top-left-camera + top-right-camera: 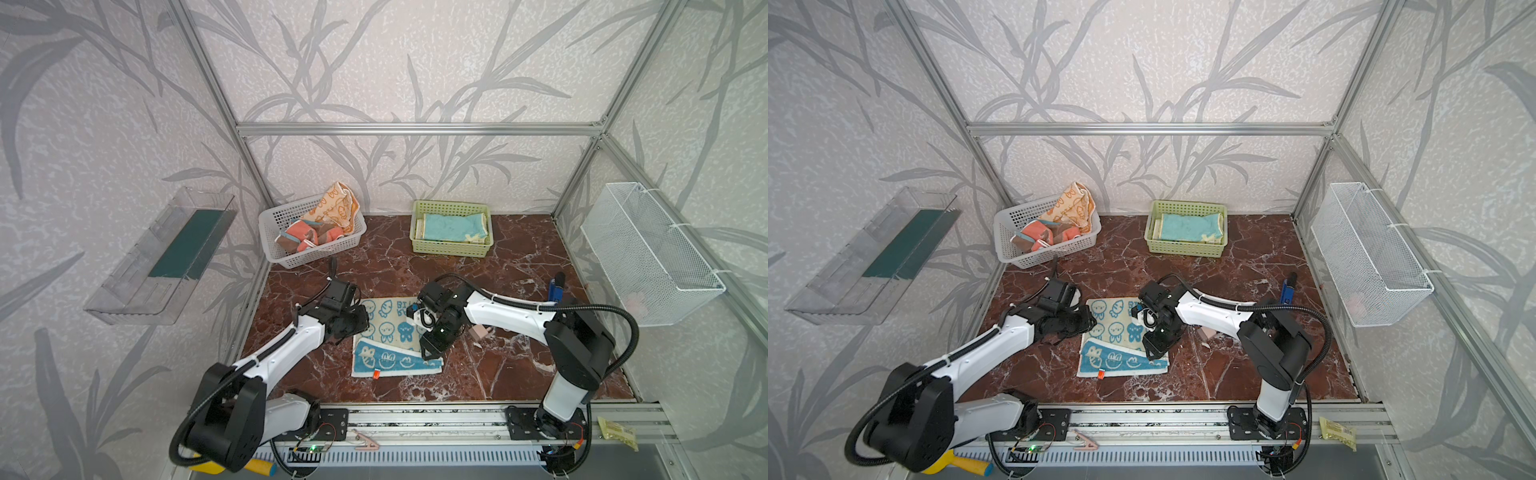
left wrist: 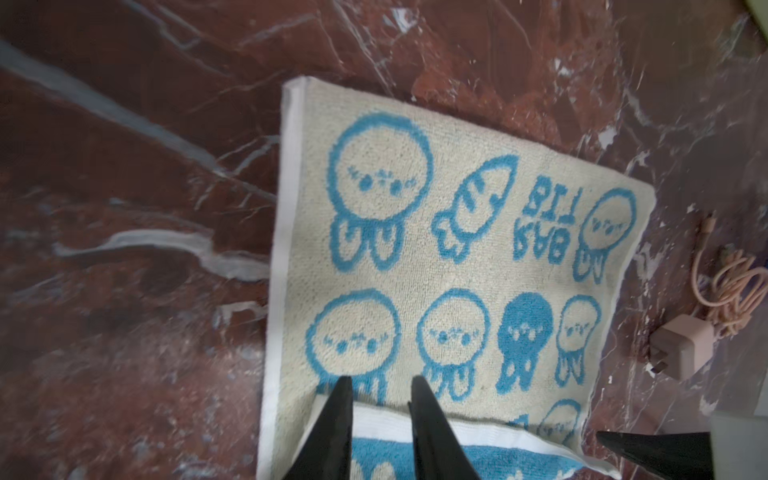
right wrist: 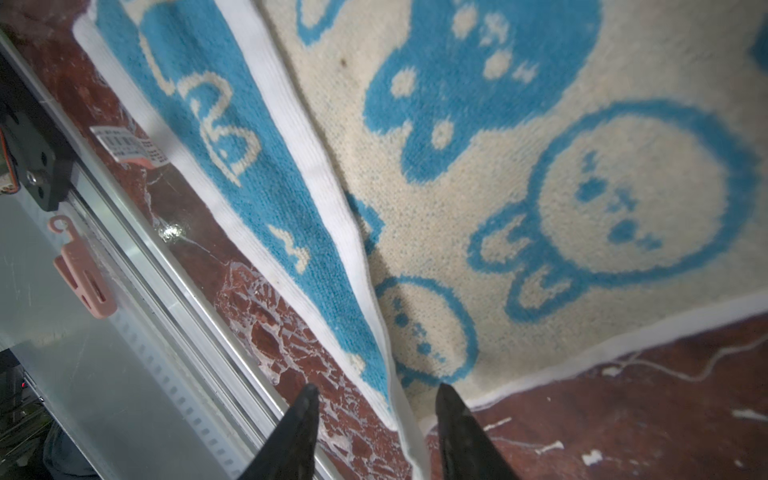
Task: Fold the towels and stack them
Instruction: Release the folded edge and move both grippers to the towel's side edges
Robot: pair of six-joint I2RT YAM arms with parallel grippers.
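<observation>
A cream towel printed with blue bunnies lies flat on the marble table. Its near edge is folded over, showing the blue reverse. My left gripper hovers over the left end of that fold, jaws slightly apart, gripping nothing. My right gripper stands open at the fold's right corner, the white hem running between its fingers untouched. More towels are in the baskets: an orange bunny one, a coral one and a folded teal one.
A white basket stands at the back left and a green basket at the back middle. A pink charger plug with cable lies right of the towel. A blue object stands at the right. A pink clip lies on the front rail.
</observation>
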